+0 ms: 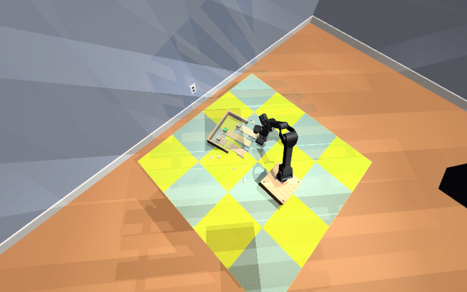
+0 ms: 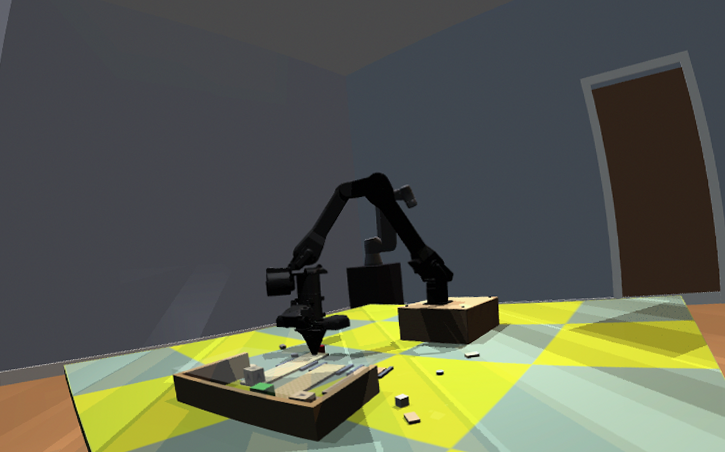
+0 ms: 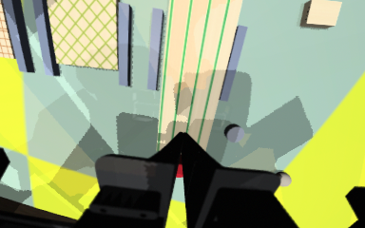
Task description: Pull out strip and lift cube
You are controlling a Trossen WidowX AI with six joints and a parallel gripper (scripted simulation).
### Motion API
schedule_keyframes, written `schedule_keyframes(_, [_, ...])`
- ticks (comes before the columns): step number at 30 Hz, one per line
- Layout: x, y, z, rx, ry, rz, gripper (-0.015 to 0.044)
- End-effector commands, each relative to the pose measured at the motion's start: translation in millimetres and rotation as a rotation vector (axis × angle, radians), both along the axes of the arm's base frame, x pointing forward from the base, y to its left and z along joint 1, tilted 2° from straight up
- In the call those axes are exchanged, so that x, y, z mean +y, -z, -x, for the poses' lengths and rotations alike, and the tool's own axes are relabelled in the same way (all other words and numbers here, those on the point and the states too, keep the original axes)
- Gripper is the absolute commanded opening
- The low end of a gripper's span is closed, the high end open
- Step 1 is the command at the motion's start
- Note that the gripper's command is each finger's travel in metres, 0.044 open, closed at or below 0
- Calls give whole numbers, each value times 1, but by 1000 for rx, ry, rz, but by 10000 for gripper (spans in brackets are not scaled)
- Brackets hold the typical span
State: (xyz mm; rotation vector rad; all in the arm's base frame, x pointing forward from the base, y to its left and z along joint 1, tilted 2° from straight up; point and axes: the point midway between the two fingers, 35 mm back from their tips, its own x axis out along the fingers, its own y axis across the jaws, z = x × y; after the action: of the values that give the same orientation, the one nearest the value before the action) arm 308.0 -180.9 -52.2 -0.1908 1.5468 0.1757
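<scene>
My gripper [image 2: 314,352] [image 3: 182,136] is shut and empty, pointing down over the outer end of the green-striped strip [image 2: 288,370] [image 3: 204,43]. A red piece [image 2: 322,347] [image 3: 180,171] shows beside the fingertips. A pale cube [image 1: 238,125] [image 2: 254,376] with a dark mark is at this strip's inner end. The cross-hatched strip [image 1: 235,137] [image 3: 86,33] lies beside it, with a green block [image 1: 225,129] [image 2: 262,387] at its inner end. The third strip [image 1: 237,149] has a gap along it; another pale marked cube [image 1: 218,137] [image 2: 302,395] sits on its inner piece. The marks are too small to read.
A low wooden wall [image 1: 217,126] [image 2: 245,406] surrounds the inner ends on three sides. Blue-grey rails [image 3: 124,47] [image 3: 233,66] flank the strips. A tan block [image 3: 324,12] and a grey cylinder [image 3: 234,133] lie near the striped strip. Small pieces [image 2: 402,401] [image 2: 411,417] lie outside the wall.
</scene>
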Motion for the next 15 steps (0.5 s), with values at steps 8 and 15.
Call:
schedule_keyframes(8, [-5,4,25,24,4,-2,0])
schedule_keyframes(15, [-7,5,35,25,4,-2,0])
